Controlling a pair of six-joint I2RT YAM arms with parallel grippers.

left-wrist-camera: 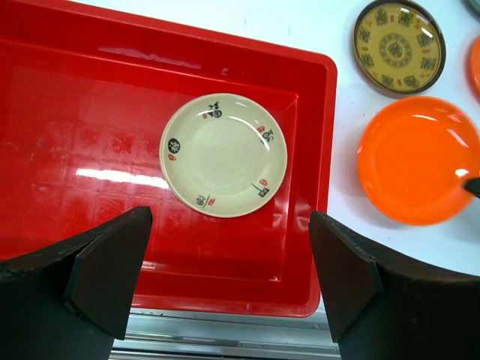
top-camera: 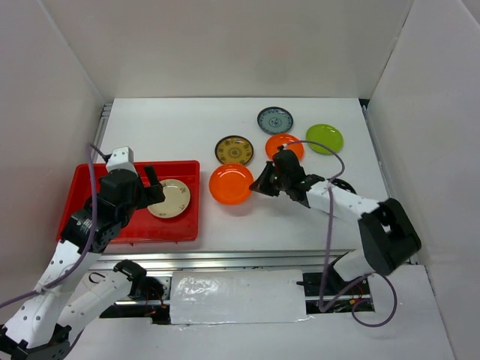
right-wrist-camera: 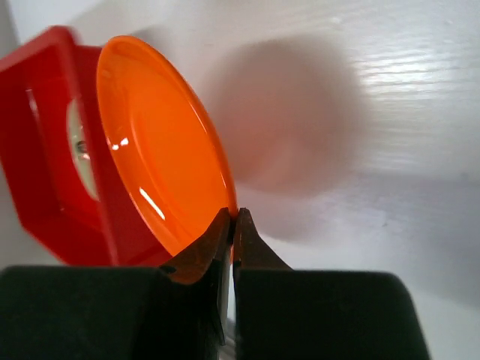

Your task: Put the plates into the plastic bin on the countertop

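Over on the left, a shallow red plastic bin (top-camera: 180,171) sits on the white surface (top-camera: 172,127), with one cream round plate (top-camera: 169,199) lying flat in its right half. The left gripper (top-camera: 154,187) hangs over the bin just beside that plate, fingers (top-camera: 152,177) apart. The right gripper (top-camera: 262,184) meets the right rim of a glossy orange round plate (top-camera: 229,184) held in the air just outside the bin. Behind it lie a brown-yellow patterned plate (top-camera: 234,150), a second orange plate (top-camera: 276,142) partly under the arm, a blue-grey patterned plate (top-camera: 274,120) and a lime green plate (top-camera: 324,139).

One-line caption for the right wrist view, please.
Right gripper shut on the rim of an orange plate, the red bin just beyond it.
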